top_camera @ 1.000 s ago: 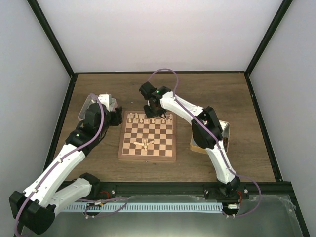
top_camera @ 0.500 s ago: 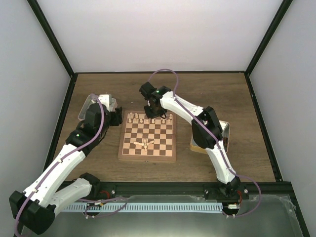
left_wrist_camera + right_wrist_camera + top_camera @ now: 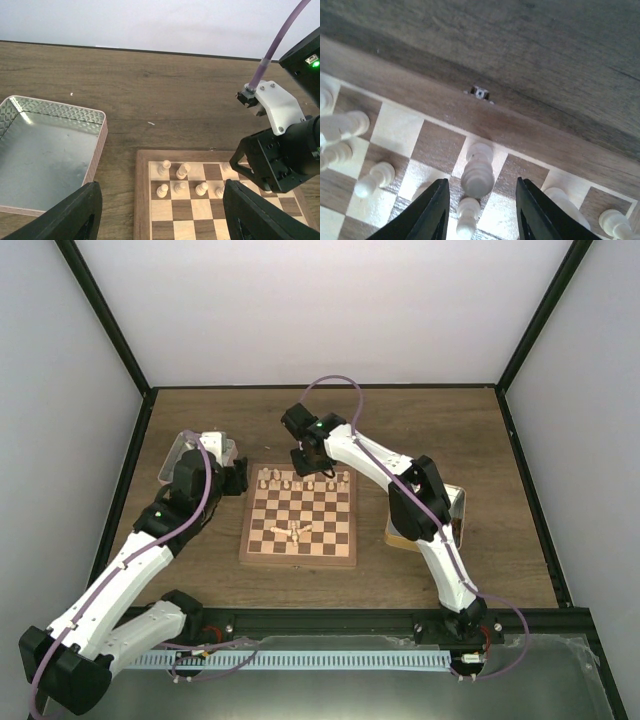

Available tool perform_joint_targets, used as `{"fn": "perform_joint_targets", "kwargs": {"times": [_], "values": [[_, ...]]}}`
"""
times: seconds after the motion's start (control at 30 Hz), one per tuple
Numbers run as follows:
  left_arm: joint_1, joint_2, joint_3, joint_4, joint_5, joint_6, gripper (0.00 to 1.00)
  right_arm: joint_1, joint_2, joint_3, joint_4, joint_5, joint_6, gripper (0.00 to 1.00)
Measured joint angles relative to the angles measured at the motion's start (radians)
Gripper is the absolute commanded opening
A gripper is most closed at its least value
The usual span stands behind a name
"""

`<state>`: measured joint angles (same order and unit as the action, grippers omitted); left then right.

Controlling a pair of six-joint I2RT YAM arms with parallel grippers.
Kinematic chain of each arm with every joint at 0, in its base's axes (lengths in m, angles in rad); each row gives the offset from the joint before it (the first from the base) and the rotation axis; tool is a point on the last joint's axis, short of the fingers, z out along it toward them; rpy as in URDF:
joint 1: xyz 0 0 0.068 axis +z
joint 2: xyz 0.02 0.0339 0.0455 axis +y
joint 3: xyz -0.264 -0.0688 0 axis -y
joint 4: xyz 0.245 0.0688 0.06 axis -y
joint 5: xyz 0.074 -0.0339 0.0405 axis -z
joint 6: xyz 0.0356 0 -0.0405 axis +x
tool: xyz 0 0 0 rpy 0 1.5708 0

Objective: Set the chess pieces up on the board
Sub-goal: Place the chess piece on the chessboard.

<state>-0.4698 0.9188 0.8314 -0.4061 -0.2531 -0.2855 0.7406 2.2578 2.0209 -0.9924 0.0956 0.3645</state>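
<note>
Top external: wood-grain table [image 3: 450, 430], white walls [image 3: 320, 310]; left tool [image 3: 162, 215] spread empty, right tool [image 3: 481, 210] spread around a chessman [image 3: 477, 172].

— Any writing, brand or number you can read here?
— None. The board [image 3: 298, 561] has no letters or digits along its border, and the metal tray [image 3: 45, 145] is unmarked.
— Any sign at all?
— Only 1 small green light [image 3: 315, 63], lit on the right arm [image 3: 370, 455]; no legible label beside it.
</note>
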Motion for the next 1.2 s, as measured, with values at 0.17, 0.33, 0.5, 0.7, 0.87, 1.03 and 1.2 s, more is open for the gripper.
{"fn": "perform_joint_targets", "kwargs": {"times": [0.17, 0.33, 0.5, 0.7, 0.87, 1.03, 1.2], "values": [[0.0, 0.0, -0.002, 0.0, 0.0, 0.0, 0.68, 0.0, 0.0, 0.0, 0.05, 0.015, 0.022, 0.38], [0.001, 0.0, -0.002, 0.0, 0.0, 0.002, 0.68, 0.0, 0.0, 0.0, 0.087, 0.015, 0.033, 0.3], [0.001, 0.0, -0.002, 0.0, 0.0, 0.002, 0.68, 0.0, 0.0, -0.002, 0.098, 0.015, 0.04, 0.22], [0.001, 0.0, -0.002, 0.0, 0.0, 0.002, 0.68, 0.0, 0.0, -0.008, 0.101, 0.016, 0.04, 0.17], [0.001, 0.0, -0.002, 0.0, 0.002, 0.002, 0.68, 0.0, 0.0, -0.008, 0.096, 0.015, 0.037, 0.16], [0.001, 0.0, -0.002, 0.0, 0.003, 0.002, 0.68, 0.0, 0.0, -0.013, 0.091, 0.013, 0.033, 0.15], [0.001, 0.0, -0.002, 0.0, 0.004, 0.002, 0.68, 0.0, 0.0, -0.013, 0.09, 0.012, 0.029, 0.16]]}}
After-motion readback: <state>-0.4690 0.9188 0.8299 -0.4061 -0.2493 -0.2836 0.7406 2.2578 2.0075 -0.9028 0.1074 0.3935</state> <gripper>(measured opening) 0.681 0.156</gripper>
